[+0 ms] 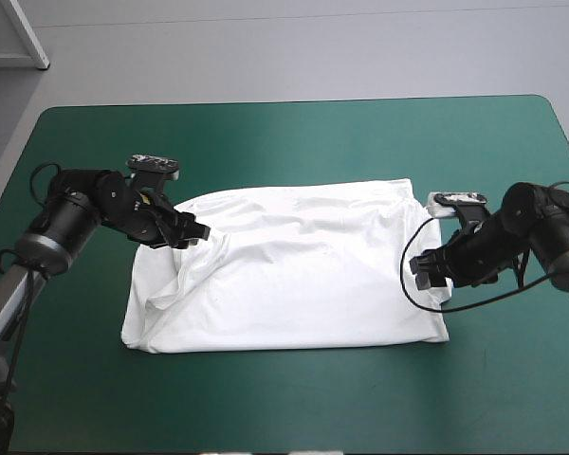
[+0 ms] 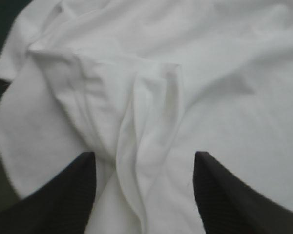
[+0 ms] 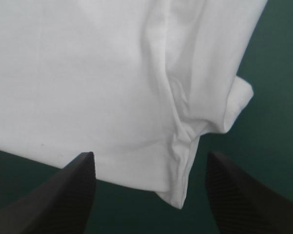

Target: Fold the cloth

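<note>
The T-shirt (image 1: 303, 275) lies spread on the teal-green cover (image 1: 294, 142). The left gripper (image 2: 144, 153) has its fingers wide apart, a raised fold between them. The right gripper (image 3: 150, 153) is likewise wide, astride a rumpled corner, perhaps touching it.

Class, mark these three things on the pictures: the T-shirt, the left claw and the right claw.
T-shirt (image 1: 303, 275), high view, middle of the spread cloth.
left claw (image 1: 195, 231), high view, midway between its fingertips.
right claw (image 3: 150, 153), right wrist view, midway between its open fingertips.
</note>
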Controlling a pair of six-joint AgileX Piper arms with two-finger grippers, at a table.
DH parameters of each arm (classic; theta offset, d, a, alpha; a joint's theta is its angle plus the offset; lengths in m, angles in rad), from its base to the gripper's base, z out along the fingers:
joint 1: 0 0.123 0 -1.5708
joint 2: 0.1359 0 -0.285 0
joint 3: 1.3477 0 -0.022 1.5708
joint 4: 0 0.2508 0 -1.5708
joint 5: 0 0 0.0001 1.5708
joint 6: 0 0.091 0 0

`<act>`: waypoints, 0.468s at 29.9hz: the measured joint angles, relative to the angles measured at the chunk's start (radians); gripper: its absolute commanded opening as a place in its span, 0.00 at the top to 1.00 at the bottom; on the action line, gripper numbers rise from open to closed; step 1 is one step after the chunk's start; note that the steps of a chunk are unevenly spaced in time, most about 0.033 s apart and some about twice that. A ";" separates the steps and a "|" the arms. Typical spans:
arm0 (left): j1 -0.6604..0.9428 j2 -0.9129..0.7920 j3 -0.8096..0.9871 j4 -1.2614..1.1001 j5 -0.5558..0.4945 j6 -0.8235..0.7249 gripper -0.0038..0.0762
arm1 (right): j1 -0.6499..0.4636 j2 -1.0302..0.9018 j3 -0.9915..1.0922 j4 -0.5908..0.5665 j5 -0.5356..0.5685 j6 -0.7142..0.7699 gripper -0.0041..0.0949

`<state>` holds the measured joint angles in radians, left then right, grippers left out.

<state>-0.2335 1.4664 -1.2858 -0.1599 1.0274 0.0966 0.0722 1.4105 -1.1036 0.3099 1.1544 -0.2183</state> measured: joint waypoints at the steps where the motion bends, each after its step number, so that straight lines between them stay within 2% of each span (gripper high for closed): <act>1: 0.000 -0.017 -0.011 0.033 0.039 -0.023 0.41 | 0.000 -0.013 0.022 0.000 -0.008 0.000 0.35; 5: -0.001 -0.072 -0.021 0.136 0.179 -0.085 0.42 | 0.000 -0.081 0.102 -0.001 -0.028 0.002 0.35; 10: -0.002 -0.163 0.035 0.174 0.201 -0.135 0.42 | 0.000 -0.167 0.153 -0.025 -0.033 0.027 0.35; 14: -0.002 -0.282 0.163 0.177 0.204 -0.170 0.42 | 0.000 -0.219 0.181 -0.036 -0.030 0.042 0.35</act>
<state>-0.2356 1.1847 -1.1231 0.0170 1.2315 -0.0737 0.0722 1.1917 -0.9223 0.2737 1.1241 -0.1761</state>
